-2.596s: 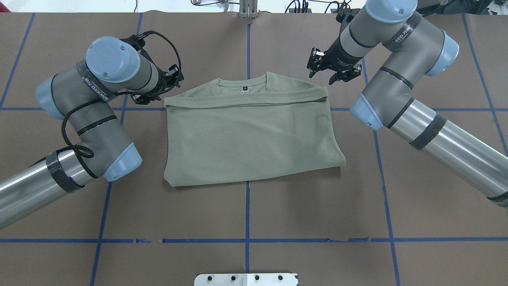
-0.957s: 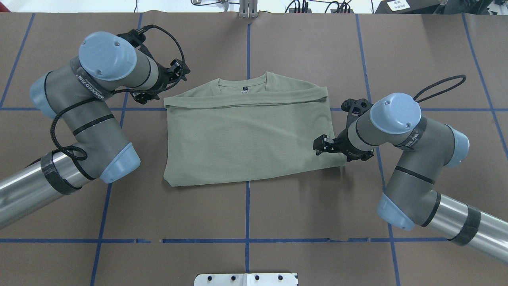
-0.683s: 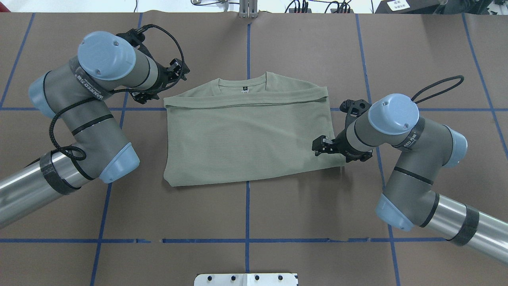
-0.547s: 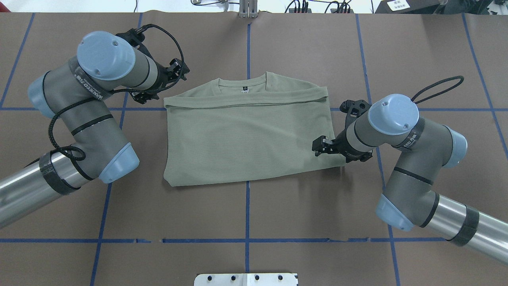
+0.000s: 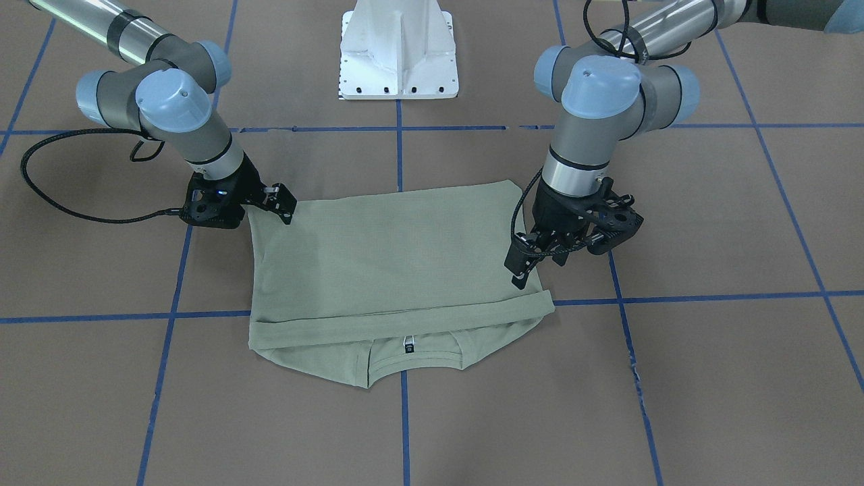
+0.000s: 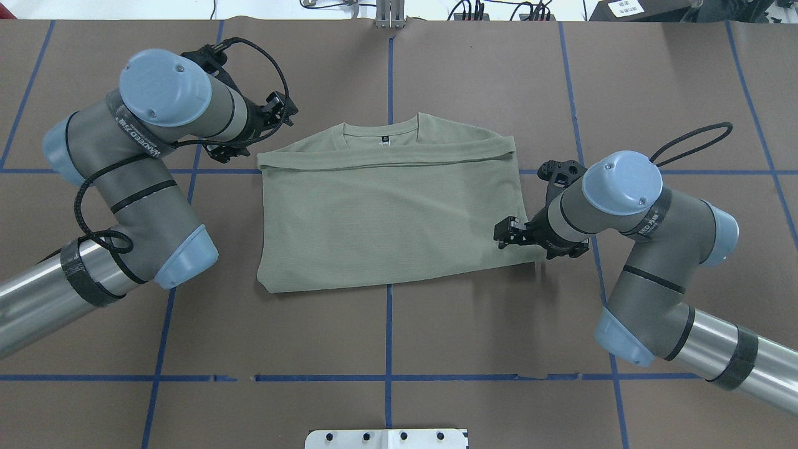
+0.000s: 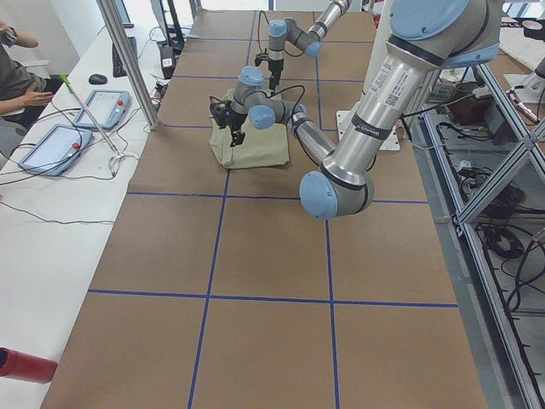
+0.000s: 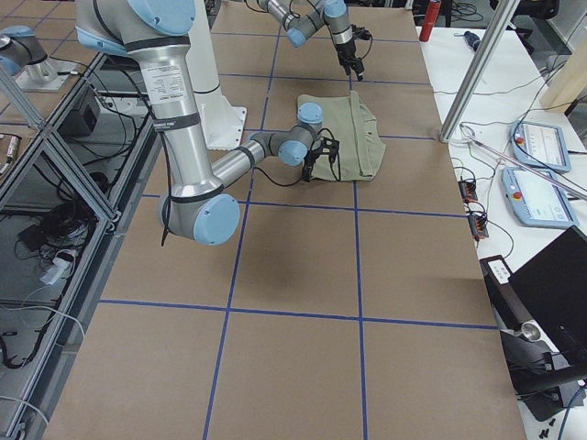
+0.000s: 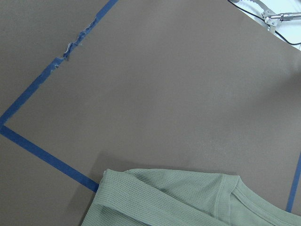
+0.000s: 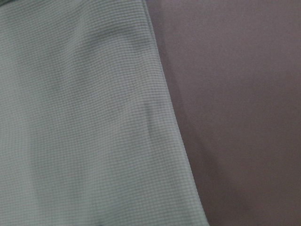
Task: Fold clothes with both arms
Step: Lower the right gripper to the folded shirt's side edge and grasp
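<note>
The clothes, one sage-green shirt (image 6: 386, 212), lie folded flat mid-table, collar and black label on the far side from the robot. My left gripper (image 6: 252, 131) hovers open just off the shirt's far left corner; the left wrist view looks down on that corner of the shirt (image 9: 178, 197). My right gripper (image 6: 541, 242) sits low and open at the near right corner, one finger (image 6: 508, 231) over the cloth. In the front view the left gripper (image 5: 567, 250) is on the right and the right gripper (image 5: 236, 206) on the left. The right wrist view shows only the shirt's edge (image 10: 80, 117) and table.
Brown table cover (image 6: 386, 337) with blue tape grid lines. White pedestal (image 5: 398, 47) at the robot's side. In the side view a person's arm (image 7: 17, 72) and control tablets (image 7: 102, 106) rest on a white bench beyond the table's far edge.
The right arm swung from beside the collar corner down to the near right corner, then crept slightly rightward. The left arm barely shifted. The shirt has not moved.
</note>
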Controlling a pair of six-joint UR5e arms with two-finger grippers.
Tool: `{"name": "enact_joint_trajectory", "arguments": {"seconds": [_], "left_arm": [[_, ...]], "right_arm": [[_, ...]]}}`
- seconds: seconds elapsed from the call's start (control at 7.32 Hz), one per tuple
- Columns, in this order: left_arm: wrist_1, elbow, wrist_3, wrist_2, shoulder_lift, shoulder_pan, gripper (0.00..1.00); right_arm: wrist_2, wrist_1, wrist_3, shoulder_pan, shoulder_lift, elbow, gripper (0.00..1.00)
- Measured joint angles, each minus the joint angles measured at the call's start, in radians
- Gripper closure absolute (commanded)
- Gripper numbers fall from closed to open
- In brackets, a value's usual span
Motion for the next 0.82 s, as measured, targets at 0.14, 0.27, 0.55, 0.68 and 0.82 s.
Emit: {"name": "enact_joint_trajectory", "arguments": {"seconds": [0.14, 0.27, 0.55, 0.68, 0.82], "left_arm": [[0.0, 0.0, 0.0, 0.0, 0.0, 0.0, 0.01], [0.0, 0.0, 0.0, 0.001, 0.0, 0.001, 0.01], [0.0, 0.0, 0.001, 0.002, -0.001, 0.001, 0.01], [0.0, -0.001, 0.002, 0.002, -0.002, 0.001, 0.01], [0.0, -0.001, 0.003, 0.002, -0.003, 0.001, 0.01]], "right_arm": [[-0.001, 0.0, 0.015, -0.007, 0.001, -0.001, 0.38], [-0.002, 0.0, 0.03, -0.012, 0.004, -0.002, 0.77], [0.002, 0.0, 0.039, -0.016, 0.006, -0.001, 1.0], [0.006, 0.0, 0.039, -0.016, 0.006, 0.002, 1.0], [0.009, 0.001, 0.04, -0.015, 0.006, 0.009, 1.0]]}}
